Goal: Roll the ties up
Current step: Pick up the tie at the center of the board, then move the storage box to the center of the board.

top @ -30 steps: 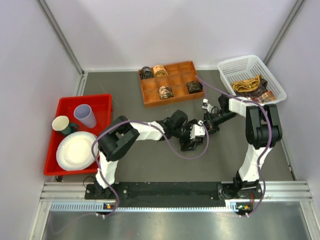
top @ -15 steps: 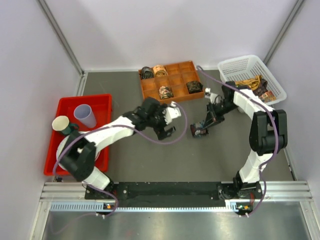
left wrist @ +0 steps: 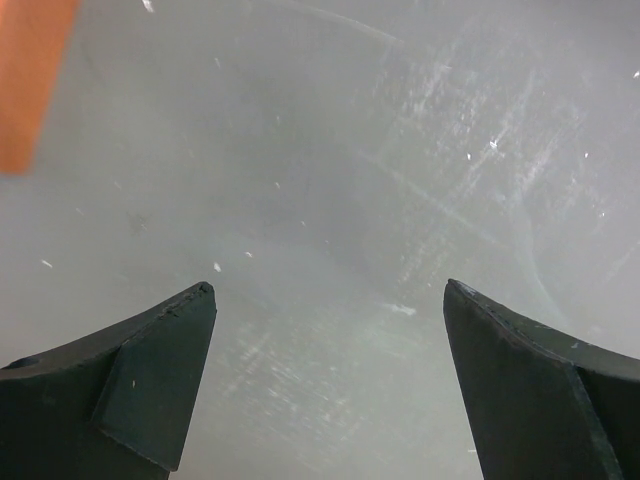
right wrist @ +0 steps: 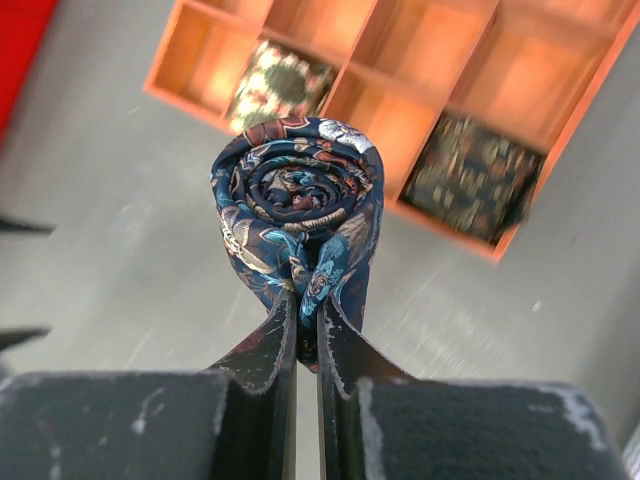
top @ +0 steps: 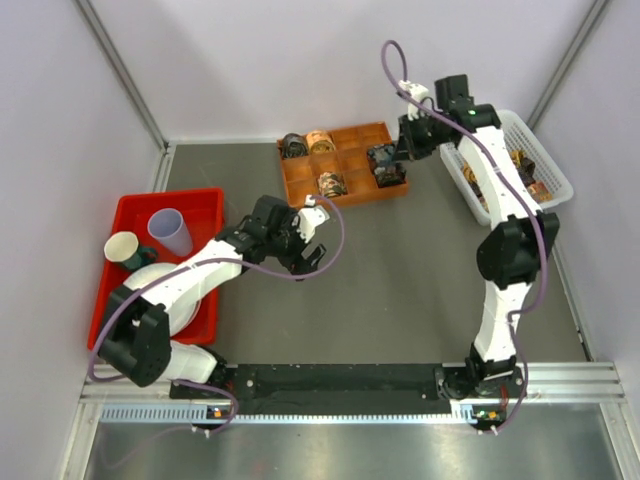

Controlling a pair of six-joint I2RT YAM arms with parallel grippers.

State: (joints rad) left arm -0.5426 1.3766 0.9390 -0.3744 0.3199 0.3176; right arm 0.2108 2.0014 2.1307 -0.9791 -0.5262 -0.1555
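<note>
A rolled dark blue floral tie (right wrist: 298,200) is pinched at its lower edge by my right gripper (right wrist: 306,300), which is shut on it. In the top view this gripper (top: 392,156) hangs over the right end of the orange compartment box (top: 345,130). Rolled ties lie in the box: two at its back left (top: 293,146) (top: 319,140), one in the front row (top: 331,184) and a dark one at the front right (right wrist: 470,180). My left gripper (top: 320,236) hovers over bare table in front of the box, jaws wide open and empty (left wrist: 330,290).
A white basket (top: 520,125) at the back right holds loose unrolled ties (top: 531,187). A red tray (top: 200,205) on the left carries a lilac cup (top: 170,232), a green cup (top: 125,248) and a white plate (top: 150,300). Purple cables loop from both arms.
My right arm has carried the rolled tie from the table's middle up and back to the orange box. The left arm has pulled away to the left, still open.
</note>
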